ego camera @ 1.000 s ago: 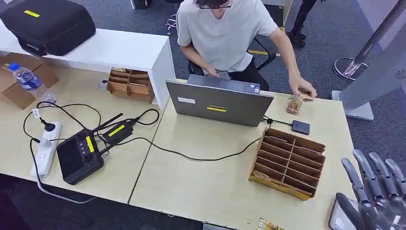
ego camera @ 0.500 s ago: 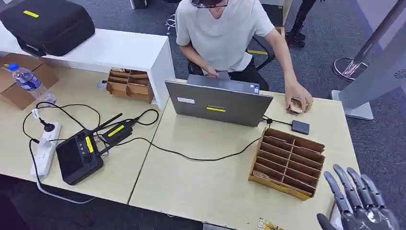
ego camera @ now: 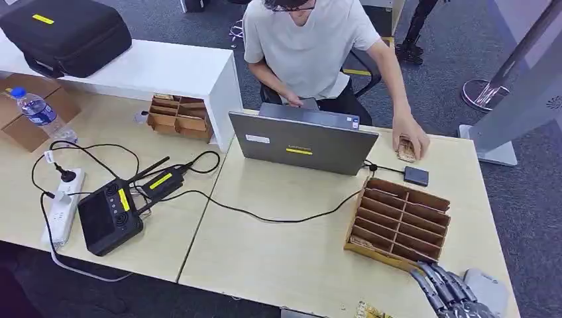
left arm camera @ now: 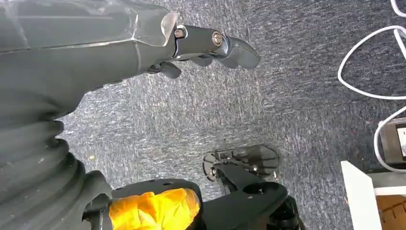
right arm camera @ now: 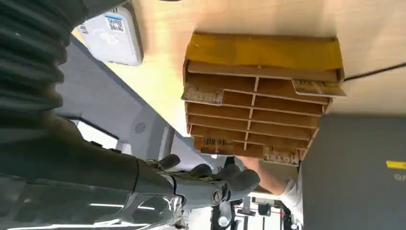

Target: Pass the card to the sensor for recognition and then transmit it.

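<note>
Right hand (ego camera: pixel 450 296): at the table's near edge beside the slotted cardboard rack (ego camera: pixel 399 224), fingers slightly apart, empty. Left hand (left arm camera: pixel 206 45): hanging over carpet, fingers curled, empty. Cards (ego camera: pixel 405 150): under a person's hand (ego camera: pixel 411 134), beside the laptop (ego camera: pixel 301 140).

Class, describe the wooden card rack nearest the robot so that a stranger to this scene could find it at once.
Start at the open grey laptop in the middle of the pale wooden table. Toward the robot and to its right lies a brown slotted rack, close to the table's near edge. Unlike the smaller rack against the white cabinet, it has two columns of narrow slots.
</note>
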You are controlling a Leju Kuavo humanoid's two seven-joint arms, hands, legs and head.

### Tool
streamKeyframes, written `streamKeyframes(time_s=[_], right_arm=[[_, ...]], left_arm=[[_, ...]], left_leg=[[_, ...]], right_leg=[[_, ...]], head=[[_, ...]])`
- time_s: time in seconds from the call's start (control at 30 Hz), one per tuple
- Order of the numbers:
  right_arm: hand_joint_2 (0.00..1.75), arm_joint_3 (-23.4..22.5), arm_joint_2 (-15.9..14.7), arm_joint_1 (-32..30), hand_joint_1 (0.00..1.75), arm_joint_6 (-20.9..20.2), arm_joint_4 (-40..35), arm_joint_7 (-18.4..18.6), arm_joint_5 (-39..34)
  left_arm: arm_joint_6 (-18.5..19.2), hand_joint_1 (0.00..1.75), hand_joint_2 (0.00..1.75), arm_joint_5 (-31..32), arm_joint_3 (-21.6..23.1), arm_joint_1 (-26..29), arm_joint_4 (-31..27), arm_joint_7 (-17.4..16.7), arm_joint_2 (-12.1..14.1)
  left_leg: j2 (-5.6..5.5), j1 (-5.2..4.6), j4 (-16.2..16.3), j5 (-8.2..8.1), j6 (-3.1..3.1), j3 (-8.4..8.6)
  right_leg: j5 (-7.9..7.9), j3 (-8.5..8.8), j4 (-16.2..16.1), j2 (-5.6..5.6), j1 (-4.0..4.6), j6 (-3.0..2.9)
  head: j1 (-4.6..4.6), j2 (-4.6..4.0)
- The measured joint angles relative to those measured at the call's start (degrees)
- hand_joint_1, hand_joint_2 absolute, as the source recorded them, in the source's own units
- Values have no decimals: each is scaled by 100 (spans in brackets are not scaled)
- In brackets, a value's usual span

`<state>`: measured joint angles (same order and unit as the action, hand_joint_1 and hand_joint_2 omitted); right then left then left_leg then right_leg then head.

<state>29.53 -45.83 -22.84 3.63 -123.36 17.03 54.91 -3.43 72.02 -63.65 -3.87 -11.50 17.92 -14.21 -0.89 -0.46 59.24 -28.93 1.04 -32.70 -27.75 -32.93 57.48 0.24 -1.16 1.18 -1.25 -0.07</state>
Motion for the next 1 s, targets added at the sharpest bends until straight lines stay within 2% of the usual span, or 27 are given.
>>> streamKeyframes(time_s=[0.33,0.5,0.6,0.73,0.83,1.0], right_arm=[[175,387,151,741,0,-232,628,-339,-297],[175,455,570,1048,0,-201,1099,-494,-210],[175,492,717,1143,0,-181,1262,-529,-186],[175,485,1047,1285,0,70,1502,-757,50],[175,390,1368,1411,0,212,1718,-829,234],[175,147,1690,1534,0,267,2035,-875,295]], left_arm=[[55,0,175,72,0,-3,0,-105,9],[85,0,175,120,0,-5,0,-111,7],[85,0,175,125,0,-5,0,-111,7],[98,0,175,171,0,-6,0,-111,7],[107,0,175,195,0,-6,0,-116,7],[140,0,175,214,0,-6,0,-116,7]], left_leg=[[11,1,0,1,0,7],[9,0,0,1,0,8],[8,1,0,0,0,7],[10,2,-1,0,0,7],[9,2,-1,1,0,8],[8,1,-1,1,0,8]], right_leg=[[1,4,1,11,0,-1],[1,4,1,10,0,-1],[1,4,1,9,0,-1],[1,4,1,11,1,-1],[1,4,2,10,1,-1],[1,6,2,9,0,-1]], head=[[-2,0],[-2,0],[-2,0],[-2,0],[-4,0],[-2,0]])
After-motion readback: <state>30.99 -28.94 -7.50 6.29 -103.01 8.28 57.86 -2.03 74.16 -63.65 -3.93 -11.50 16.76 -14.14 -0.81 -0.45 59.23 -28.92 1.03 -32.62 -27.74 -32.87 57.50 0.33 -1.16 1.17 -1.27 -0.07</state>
